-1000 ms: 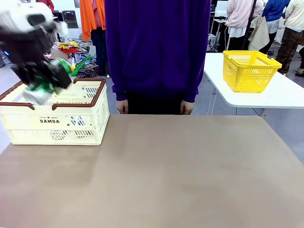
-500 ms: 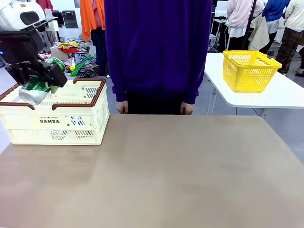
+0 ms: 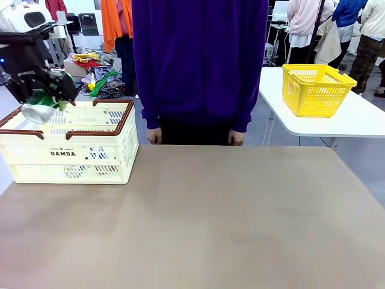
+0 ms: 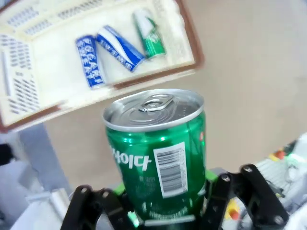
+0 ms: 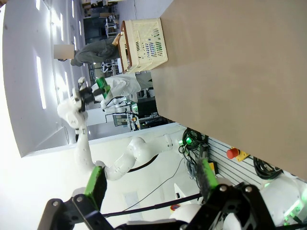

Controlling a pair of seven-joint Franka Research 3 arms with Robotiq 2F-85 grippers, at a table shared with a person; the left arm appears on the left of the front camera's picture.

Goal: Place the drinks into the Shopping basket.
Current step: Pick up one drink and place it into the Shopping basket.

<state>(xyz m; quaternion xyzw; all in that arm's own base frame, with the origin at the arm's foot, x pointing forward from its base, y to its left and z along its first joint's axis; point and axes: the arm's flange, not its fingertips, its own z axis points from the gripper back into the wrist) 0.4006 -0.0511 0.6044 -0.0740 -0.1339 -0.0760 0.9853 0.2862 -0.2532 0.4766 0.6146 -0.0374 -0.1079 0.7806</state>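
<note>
In the front view the left gripper is up over the left edge of the Shopping basket, which stands at the far left of the table, and it is clamped on a green can that lies tilted, silver bottom toward the near left. The left wrist view shows the grip more closely: the same can sits between the black fingers, its pull tab and a barcode facing the camera. This view also looks down into the basket, where two blue cans and one more green can lie side by side on the floor of it; the front view does not show these. In the right wrist view the right gripper has its green pads spread wide with nothing between them, beyond the near edge of the table, and the basket is far off. A person in purple stands at the far side of the table, hands down.
</note>
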